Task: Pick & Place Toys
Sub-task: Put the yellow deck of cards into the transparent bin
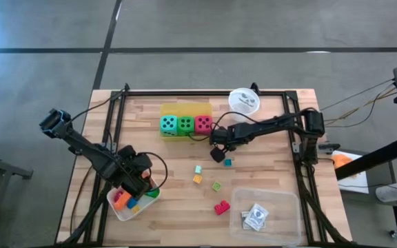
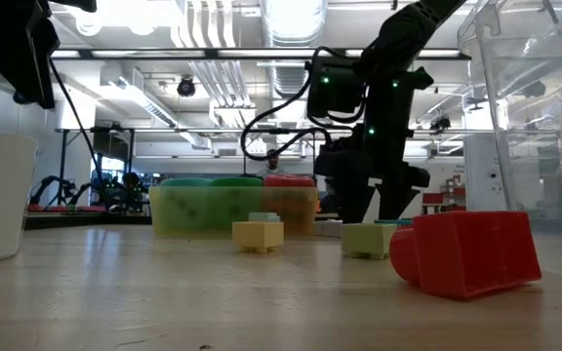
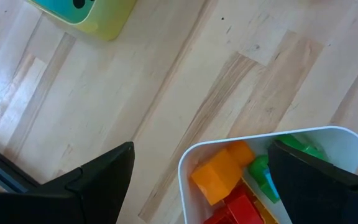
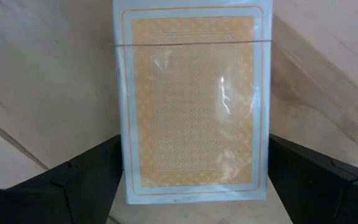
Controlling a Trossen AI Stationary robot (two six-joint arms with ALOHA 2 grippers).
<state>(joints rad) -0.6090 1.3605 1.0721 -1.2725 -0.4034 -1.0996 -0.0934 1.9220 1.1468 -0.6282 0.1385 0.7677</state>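
The right gripper, fingers wide, straddles a card pack, across its width, mid-table; the left gripper, spread, is farther.

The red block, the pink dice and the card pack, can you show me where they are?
red block (image 1: 221, 207), high view, middle of its top.
pink dice (image 1: 202, 124), high view, dotted top face.
card pack (image 4: 195, 102), right wrist view, centre of its patterned back.
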